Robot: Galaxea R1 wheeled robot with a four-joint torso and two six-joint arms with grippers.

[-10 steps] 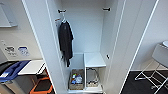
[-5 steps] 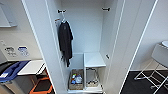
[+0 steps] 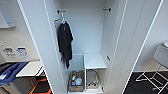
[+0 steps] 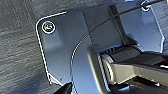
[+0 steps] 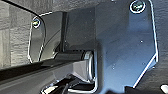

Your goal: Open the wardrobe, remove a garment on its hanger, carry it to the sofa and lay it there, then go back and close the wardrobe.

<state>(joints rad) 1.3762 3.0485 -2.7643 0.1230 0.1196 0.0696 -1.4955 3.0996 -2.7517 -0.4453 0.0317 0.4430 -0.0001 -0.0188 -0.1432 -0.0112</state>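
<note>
The wardrobe stands open in front of me in the head view. Its left door and right door are both swung wide. Inside, a dark grey-black shirt hangs on a white hanger from a short black hook at the left wall. A separate short hook on the right is bare. Low down are a white shelf box, a woven basket with small items, and a wire basket. In both wrist views I see my own dark plate over grey carpet.
Left of the wardrobe are a white tabletop, a blue object and an orange frame. On the right a white wire-legged chair stands on dark floor. Grey carpet lies under the arms.
The whole picture has shifted very slightly, so the camera moved a little. Nothing inside the wardrobe has changed.
</note>
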